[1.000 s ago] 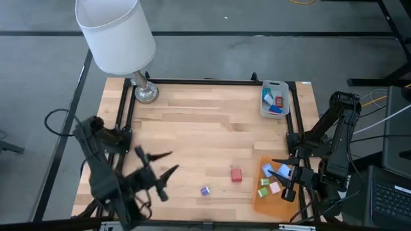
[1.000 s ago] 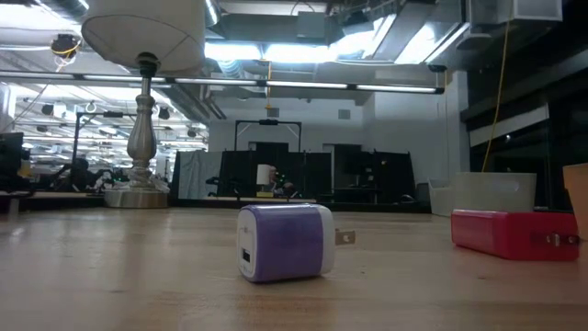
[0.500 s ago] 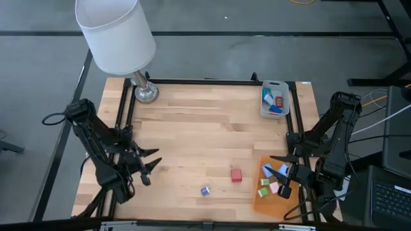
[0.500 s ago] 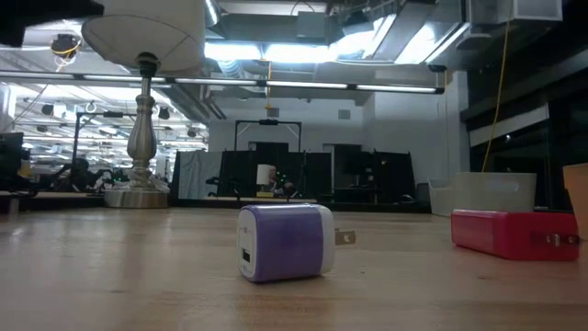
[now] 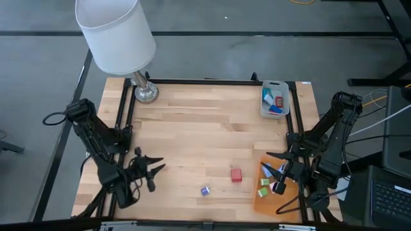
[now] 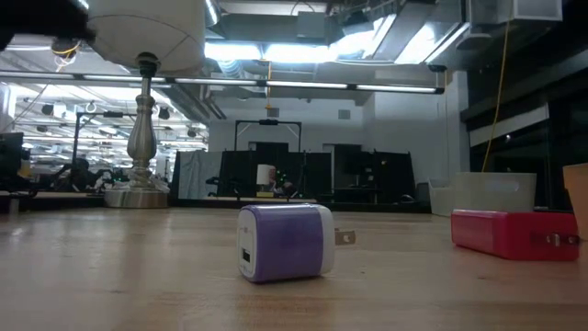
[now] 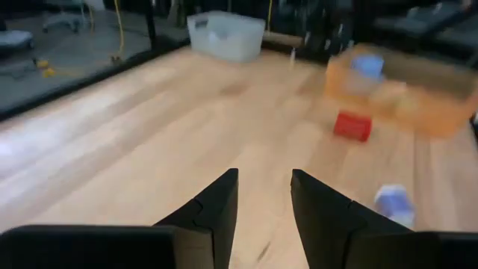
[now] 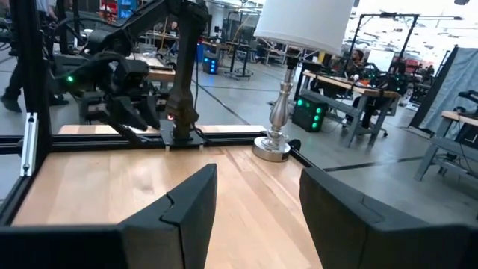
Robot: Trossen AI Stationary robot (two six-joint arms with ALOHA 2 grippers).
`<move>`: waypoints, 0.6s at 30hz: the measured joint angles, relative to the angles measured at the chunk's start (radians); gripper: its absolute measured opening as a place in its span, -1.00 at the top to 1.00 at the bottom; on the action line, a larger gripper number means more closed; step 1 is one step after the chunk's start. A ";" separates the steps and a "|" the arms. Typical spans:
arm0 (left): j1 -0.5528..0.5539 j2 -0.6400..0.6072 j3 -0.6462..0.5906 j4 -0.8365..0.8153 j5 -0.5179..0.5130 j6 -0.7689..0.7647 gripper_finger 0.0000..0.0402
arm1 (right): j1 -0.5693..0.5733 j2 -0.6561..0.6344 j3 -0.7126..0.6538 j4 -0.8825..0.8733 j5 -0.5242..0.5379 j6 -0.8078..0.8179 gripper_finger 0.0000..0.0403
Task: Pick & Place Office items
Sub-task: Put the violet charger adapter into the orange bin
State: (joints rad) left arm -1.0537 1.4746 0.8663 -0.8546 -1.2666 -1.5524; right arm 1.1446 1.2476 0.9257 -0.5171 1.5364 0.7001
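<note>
The left pincer (image 5: 151, 172) is partly open and empty above the table (image 5: 192, 128); the purple charger (image 5: 205, 190) and red charger (image 5: 236, 174) lie beyond it. The right pincer (image 5: 274, 172), half-open, holds nothing over the orange sheet's (image 5: 266, 202) pieces.

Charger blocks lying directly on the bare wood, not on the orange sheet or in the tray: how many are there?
2: a red block toward the orange sheet and a purple block nearer the front edge. Arms may hide others.
</note>
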 joint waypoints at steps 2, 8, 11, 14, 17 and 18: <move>0.013 0.000 0.033 0.027 -0.064 0.018 0.39 | 0.000 0.000 0.000 0.002 0.001 0.007 0.06; 0.030 0.000 0.094 0.044 -0.076 0.084 0.39 | 0.007 0.000 0.000 0.005 0.027 0.018 0.06; 0.033 0.001 0.094 0.067 0.017 0.135 0.40 | 0.004 0.000 0.000 0.007 0.019 0.040 0.06; 0.051 0.016 0.094 0.080 0.032 0.129 0.39 | -0.015 0.000 0.000 0.011 0.031 0.129 0.06; 0.096 0.016 0.094 0.094 0.009 0.207 0.39 | -0.035 0.000 0.000 0.066 0.031 0.283 0.06; 0.108 0.016 0.094 0.108 0.005 0.225 0.39 | -0.044 0.000 0.000 0.096 0.030 0.321 0.06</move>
State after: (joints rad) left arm -0.9459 1.4910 0.9604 -0.7470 -1.2615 -1.3272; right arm 1.1005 1.2476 0.9257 -0.4214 1.5666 1.0211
